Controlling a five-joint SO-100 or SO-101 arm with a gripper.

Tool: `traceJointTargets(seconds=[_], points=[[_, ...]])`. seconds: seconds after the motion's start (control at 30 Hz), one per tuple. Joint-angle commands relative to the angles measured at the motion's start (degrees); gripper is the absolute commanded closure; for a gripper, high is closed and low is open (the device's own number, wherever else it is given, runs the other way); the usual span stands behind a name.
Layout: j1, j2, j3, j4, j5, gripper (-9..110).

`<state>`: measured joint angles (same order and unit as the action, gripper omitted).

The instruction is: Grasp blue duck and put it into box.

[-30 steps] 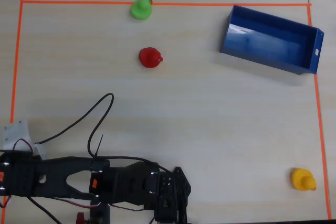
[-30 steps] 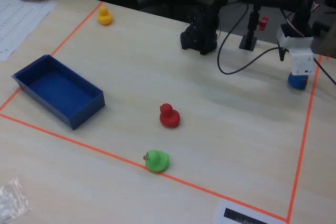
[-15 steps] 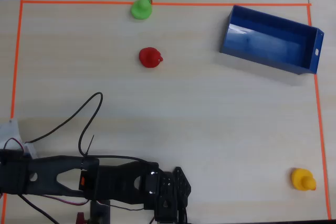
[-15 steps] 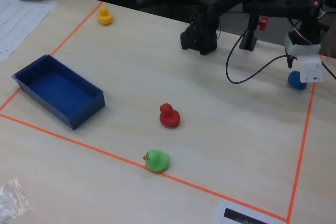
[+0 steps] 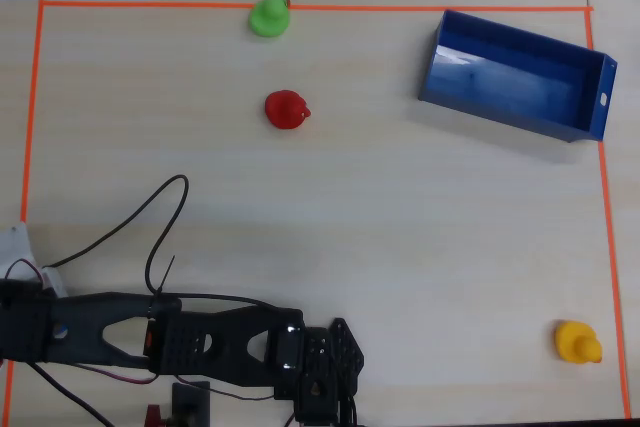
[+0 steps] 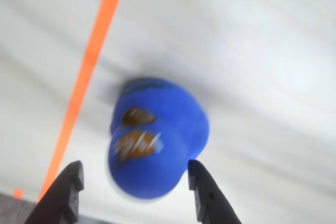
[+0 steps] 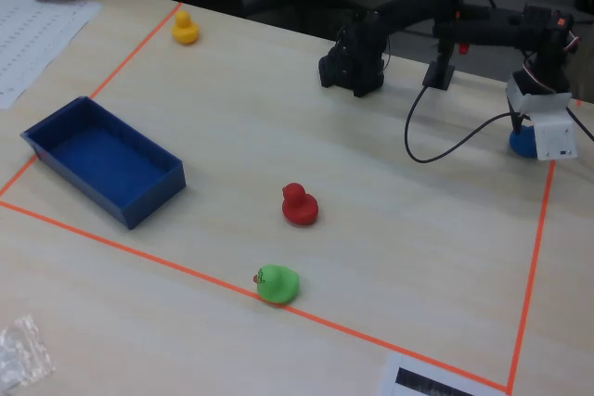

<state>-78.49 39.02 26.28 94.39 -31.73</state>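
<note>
In the wrist view the gripper point(image 6: 134, 192) has its two dark fingers about half open, one either side of the blue duck point(image 6: 155, 137); the picture is blurred, so actual contact cannot be told. The duck sits on the pale wooden table point(image 6: 262, 51) just right of the orange tape line point(image 6: 86, 72). In the fixed view it peeks out at the far right beneath the arm's white wrist housing point(image 7: 541, 122) (only a sliver shows); the dark blue box point(image 7: 102, 160) stands well apart at the left, with the red duck point(image 7: 299, 204) and green duck point(image 7: 277, 284) between, and the yellow duck point(image 7: 186, 27) far left.
</note>
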Motion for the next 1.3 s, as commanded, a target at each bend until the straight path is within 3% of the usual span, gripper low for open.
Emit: traceJointTargets(seconds=[0.0, 0.37, 0.57, 0.67, 0.97, 1.13, 1.27], points=[[1.5, 0.6, -3.3, -0.1, -0.6, 75], [3.3, -1.4, -3.9, -0.4, -1.1, 76], [3.2, -1.7, -3.0, -0.1, -0.8, 85], [2.7, -1.7, -2.8, 0.4, -0.6, 100], [2.4, 0.9, -3.1, 3.0, 0.3, 101], [8.3, 9.1, -3.7, 5.7, -1.2, 101], [21.0, 19.0, -2.5, 6.2, -6.6, 101]])
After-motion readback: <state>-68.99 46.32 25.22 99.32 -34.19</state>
